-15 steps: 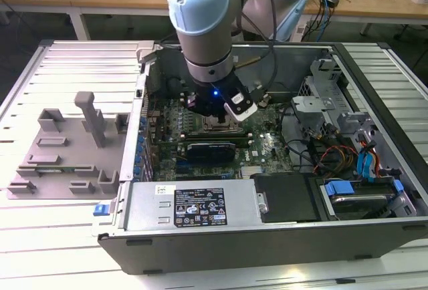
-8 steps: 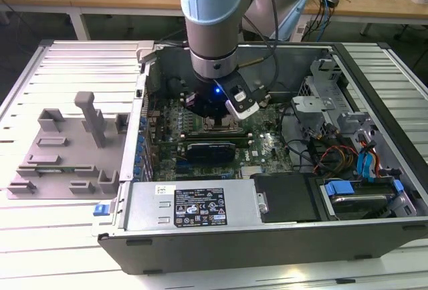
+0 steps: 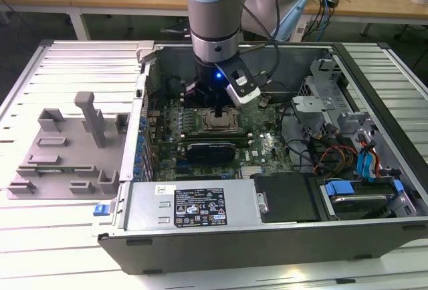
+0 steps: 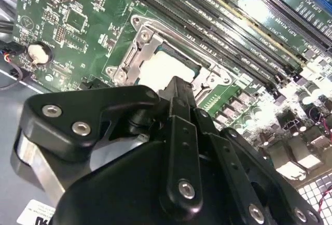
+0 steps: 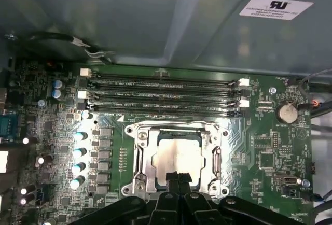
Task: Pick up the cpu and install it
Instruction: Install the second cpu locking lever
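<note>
You are looking at the arm (image 3: pixel 212 16) reaching straight down into the open computer case (image 3: pixel 267 223), with its gripper (image 3: pixel 219 111) hanging directly over the socket frame (image 3: pixel 217 121) on the green motherboard (image 3: pixel 261 144). In the exterior view this spot is lying a little left of the middle of the case interior, with a band of board between it and the case's left wall.

The cpu (image 5: pixel 176 155) is sitting inside the socket frame (image 5: pixel 176 157), its pale metal top facing up and its edges lying square with the frame. In the first wrist view the gripper (image 5: pixel 179 179) is showing its black fingertips drawn together, with no gap visible between them, coming down over the near edge of the cpu. Whether the tips are touching the chip or hovering just above it, you cannot tell. Nothing is being held between them.

In the second wrist view the gripper (image 4: pixel 176 87) is blocking part of the cpu (image 4: pixel 161 69), and the closed finger (image 4: pixel 179 131) is pointing at the chip's middle edge.

The memory slots (image 5: pixel 163 95) are running in a row just beyond the socket. A round coin battery (image 5: pixel 286 113) is sitting on the board, well apart from the socket. On the exterior view's left, the grey fixture blocks (image 3: pixel 67 146) are standing on the slatted table (image 3: pixel 73 63) outside the case.
</note>
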Controlling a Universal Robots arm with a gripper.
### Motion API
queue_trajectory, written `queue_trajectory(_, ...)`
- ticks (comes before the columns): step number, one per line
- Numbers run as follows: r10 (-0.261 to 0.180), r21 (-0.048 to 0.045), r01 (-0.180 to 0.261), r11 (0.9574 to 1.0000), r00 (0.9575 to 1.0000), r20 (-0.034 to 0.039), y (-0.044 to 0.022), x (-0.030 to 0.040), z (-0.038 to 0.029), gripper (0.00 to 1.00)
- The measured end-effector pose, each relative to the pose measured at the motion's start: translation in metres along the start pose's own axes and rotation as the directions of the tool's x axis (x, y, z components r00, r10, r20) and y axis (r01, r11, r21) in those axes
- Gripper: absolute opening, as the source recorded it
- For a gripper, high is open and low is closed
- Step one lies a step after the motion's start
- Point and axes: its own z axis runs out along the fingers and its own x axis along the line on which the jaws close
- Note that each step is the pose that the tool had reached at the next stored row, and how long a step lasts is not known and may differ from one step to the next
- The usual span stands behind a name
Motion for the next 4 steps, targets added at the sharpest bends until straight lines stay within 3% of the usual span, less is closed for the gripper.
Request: queue_trajectory(4, 0.0, 0.0, 0.0, 1.0, 1.0, 0.0, 0.0, 0.0, -0.0004, 0.11)
